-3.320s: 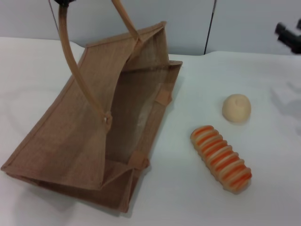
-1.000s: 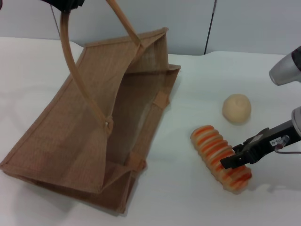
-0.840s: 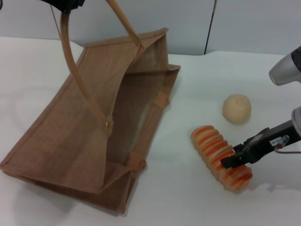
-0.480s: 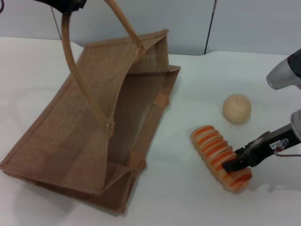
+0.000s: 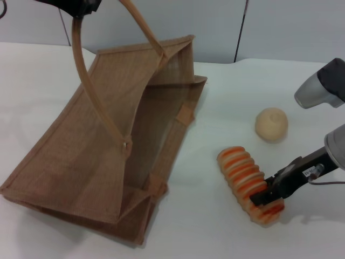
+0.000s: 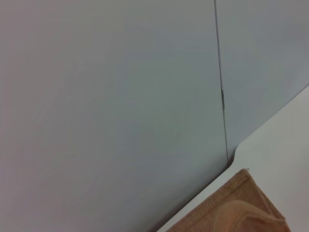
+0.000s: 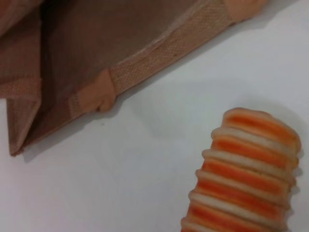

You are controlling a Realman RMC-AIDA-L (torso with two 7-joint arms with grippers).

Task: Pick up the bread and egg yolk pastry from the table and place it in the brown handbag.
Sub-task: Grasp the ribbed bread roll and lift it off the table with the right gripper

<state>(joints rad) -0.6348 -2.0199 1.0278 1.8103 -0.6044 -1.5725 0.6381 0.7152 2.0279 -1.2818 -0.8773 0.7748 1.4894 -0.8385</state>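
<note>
The bread [image 5: 250, 185] lies on the white table [image 5: 215, 232], just to the right of the brown handbag [image 5: 102, 145], and the right gripper [image 5: 265, 195] is still part open around its near end. Half a second ago the loaf lay a bit farther to the right; now it has slid and turned a little. The squeeze has not taken hold yet and the lift has not started. In the right wrist view the stripes of the loaf fill one corner, with the open mouth of the bag just beyond it. The egg yolk pastry [image 5: 271, 124] has not moved; it sits on the table, near the loaf but apart from it, waiting its turn. The left gripper [image 5: 75, 5] is up high and holds a bag handle, which keeps the bag open. Next the loaf must go up and over into the bag. It will be held by one end, so it could tip or slip.
</note>
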